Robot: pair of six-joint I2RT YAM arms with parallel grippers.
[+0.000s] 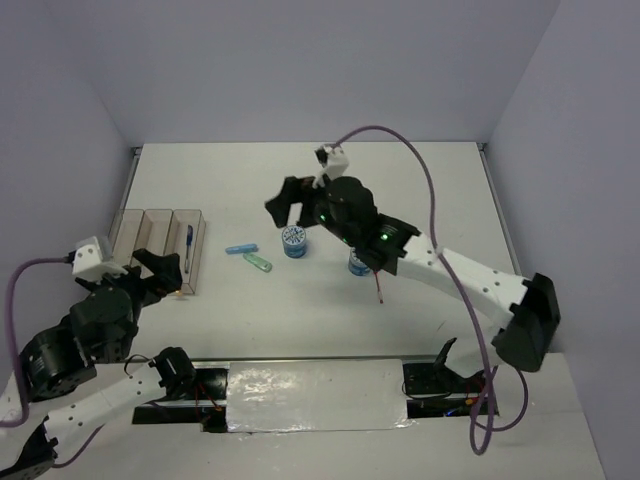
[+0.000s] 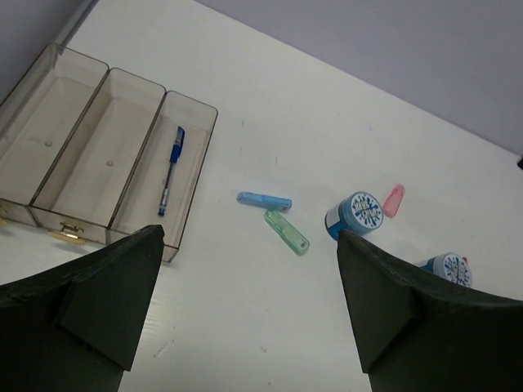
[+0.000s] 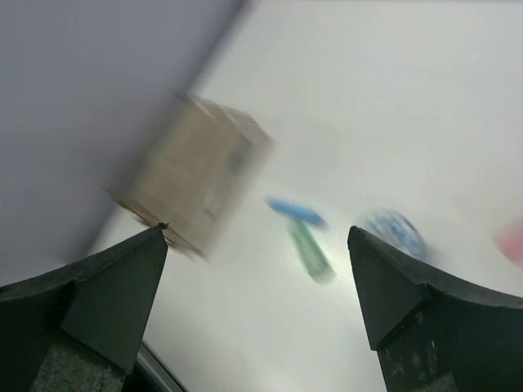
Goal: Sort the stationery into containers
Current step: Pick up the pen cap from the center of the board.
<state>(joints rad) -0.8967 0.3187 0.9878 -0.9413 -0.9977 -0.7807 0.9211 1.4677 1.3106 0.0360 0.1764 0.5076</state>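
Observation:
Three joined amber-tinted bins (image 1: 150, 240) stand at the left; a blue pen (image 1: 189, 245) lies in the rightmost one. A light-blue bar (image 1: 241, 249) and a green bar (image 1: 258, 262) lie mid-table beside a blue roll (image 1: 294, 241). A second roll (image 1: 358, 263) and a red pen (image 1: 379, 288) lie partly under the right arm. A pink bar (image 2: 394, 200) shows in the left wrist view behind the roll (image 2: 355, 214). My left gripper (image 1: 165, 272) is open and empty by the bins' near right corner. My right gripper (image 1: 288, 205) is open and empty above the first roll.
The left wrist view shows the bins (image 2: 49, 106), the pen (image 2: 171, 170), both bars (image 2: 264, 200) (image 2: 287, 232) and the second roll (image 2: 448, 268). The right wrist view is blurred: the bins (image 3: 196, 175), the bars (image 3: 310, 251) and a roll (image 3: 392, 233). Walls enclose the table on three sides.

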